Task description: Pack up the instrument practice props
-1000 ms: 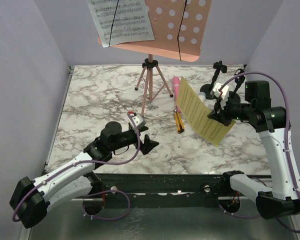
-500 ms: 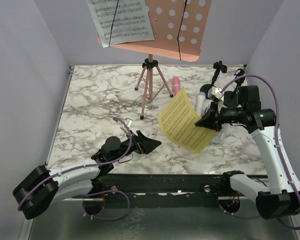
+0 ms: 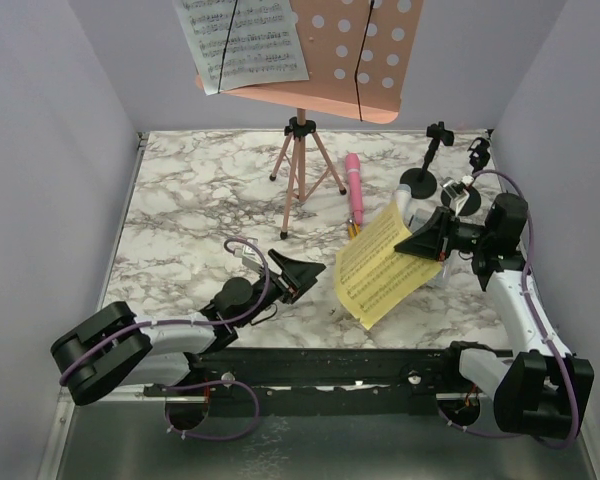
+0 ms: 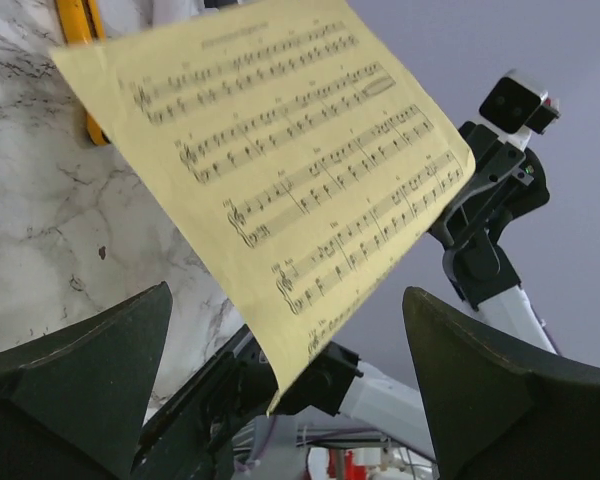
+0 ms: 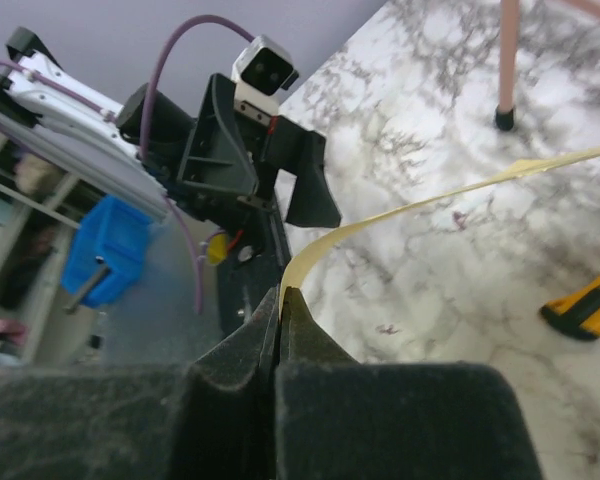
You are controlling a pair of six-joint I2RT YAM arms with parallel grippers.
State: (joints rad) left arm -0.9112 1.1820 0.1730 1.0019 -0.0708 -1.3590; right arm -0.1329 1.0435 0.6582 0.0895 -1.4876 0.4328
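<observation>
So far, your right gripper (image 3: 425, 238) pinches one yellow sheet-music page (image 3: 380, 268); left gripper (image 3: 302, 276) gapes empty; pink perforated music rack (image 3: 365, 55) and pink toy microphone (image 3: 355, 187) unpacked.

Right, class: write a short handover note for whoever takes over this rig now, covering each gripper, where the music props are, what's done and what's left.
Right gripper: shut on the yellow page, held off the table.
Left gripper: open, empty, facing that page.
White page on the pink rack, upright.
Pink microphone lies on the table; a black mount and a second mount stand far right.
Nothing looks packed; all remain.
</observation>
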